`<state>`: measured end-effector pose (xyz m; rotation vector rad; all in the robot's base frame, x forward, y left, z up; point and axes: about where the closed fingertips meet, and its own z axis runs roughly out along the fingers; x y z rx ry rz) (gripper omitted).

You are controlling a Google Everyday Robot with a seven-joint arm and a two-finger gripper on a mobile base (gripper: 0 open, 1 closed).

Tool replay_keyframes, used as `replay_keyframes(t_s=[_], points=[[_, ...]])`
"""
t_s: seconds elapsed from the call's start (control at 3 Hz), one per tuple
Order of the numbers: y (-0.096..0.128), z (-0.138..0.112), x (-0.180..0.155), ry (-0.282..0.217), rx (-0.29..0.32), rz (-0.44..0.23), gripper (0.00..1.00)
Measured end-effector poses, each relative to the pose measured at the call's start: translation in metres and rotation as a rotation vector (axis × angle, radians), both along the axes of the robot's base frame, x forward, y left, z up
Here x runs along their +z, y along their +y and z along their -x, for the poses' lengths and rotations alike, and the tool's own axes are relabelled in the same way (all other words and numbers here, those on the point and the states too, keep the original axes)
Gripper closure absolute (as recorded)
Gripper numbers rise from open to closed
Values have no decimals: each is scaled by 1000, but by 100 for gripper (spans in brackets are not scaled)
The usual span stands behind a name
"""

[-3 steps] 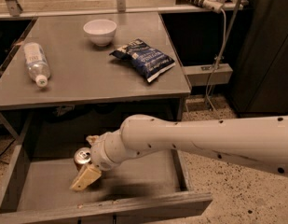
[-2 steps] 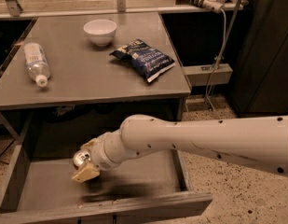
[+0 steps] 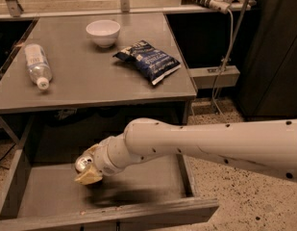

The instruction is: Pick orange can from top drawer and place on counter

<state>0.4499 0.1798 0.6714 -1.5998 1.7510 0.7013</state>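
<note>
The orange can (image 3: 81, 164) stands upright in the open top drawer (image 3: 143, 214), left of centre; only its silver top and a little of its side show. My gripper (image 3: 89, 164) reaches into the drawer from the right. Its pale fingers (image 3: 88, 178) sit on either side of the can and look closed on it. The can seems to rest on or just above the drawer floor. The grey counter (image 3: 90, 81) lies above the drawer.
On the counter are a clear plastic water bottle (image 3: 36, 65) lying at the left, a white bowl (image 3: 103, 32) at the back and a blue chip bag (image 3: 148, 59) at the right. A cable and dark cabinet (image 3: 268, 57) stand to the right.
The fingers were spread wide around the can; now they have drawn in against it. The gripper and arm have stayed in about the same place.
</note>
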Motion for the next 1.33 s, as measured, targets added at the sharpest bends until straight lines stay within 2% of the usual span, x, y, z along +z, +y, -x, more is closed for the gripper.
replay_keyframes(t_s=[0.33, 1.0, 1.33], points=[[-1, 3, 5, 16, -16, 24, 100], [-17, 8, 60, 81, -112, 94, 100], [-26, 0, 90, 73, -145, 114, 100]])
